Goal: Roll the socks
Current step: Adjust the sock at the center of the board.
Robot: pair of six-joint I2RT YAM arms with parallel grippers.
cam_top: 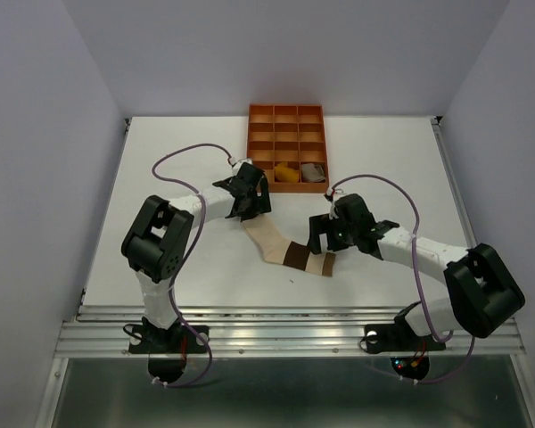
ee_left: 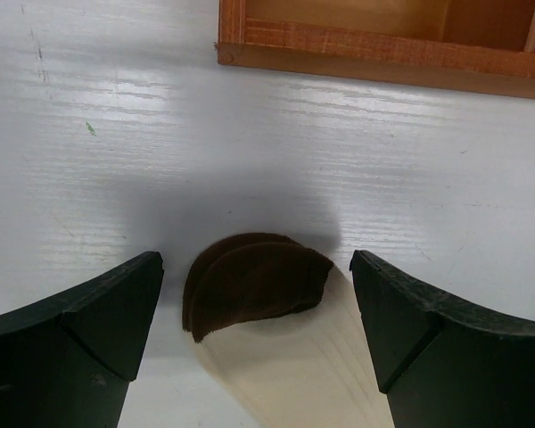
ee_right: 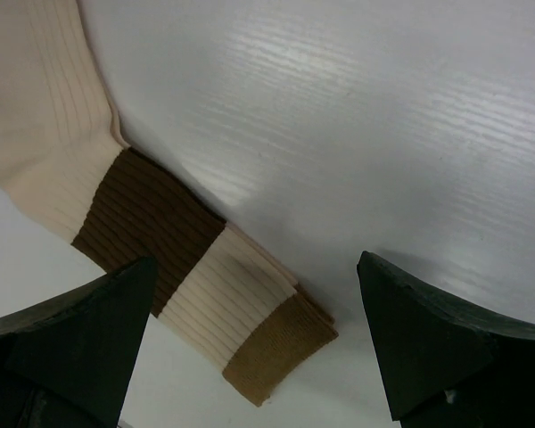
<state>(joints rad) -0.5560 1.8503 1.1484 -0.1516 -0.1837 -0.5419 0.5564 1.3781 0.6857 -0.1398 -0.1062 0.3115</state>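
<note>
A: Where is the colour-blocked sock (cam_top: 281,248)?

B: It lies flat and unrolled on the white table (cam_top: 160,143), between the two arms. Its dark brown toe points towards the far left. The cream foot bends at the heel, then come a dark brown band, a cream band and a tan cuff at the right end.

A: And the left gripper (ee_left: 254,263)?

B: It is spread wide, with one black finger on each side of the brown toe. From its wrist camera I cannot tell whether the fingers touch the fabric or only hang above it.

A: The right gripper (ee_right: 257,265)?

B: That one is spread apart too, over the cuff end. The tan cuff and the cream band lie between its fingers, nearer the left one. It is not pinching anything.

A: What about the other socks?

B: The mustard sock (cam_top: 287,175) sits bundled in a near-row compartment of the orange tray (cam_top: 250,143). In the compartment just to its right is a greyish bundle, probably the taupe sock (cam_top: 312,169), though it is too small in the overhead view to make out a striped cuff.

A: Where is the tray relative to the arms?

B: It is at the far side of the table. Its near wall is just beyond the left gripper, and the toe lies a little short of it, not touching.
</note>
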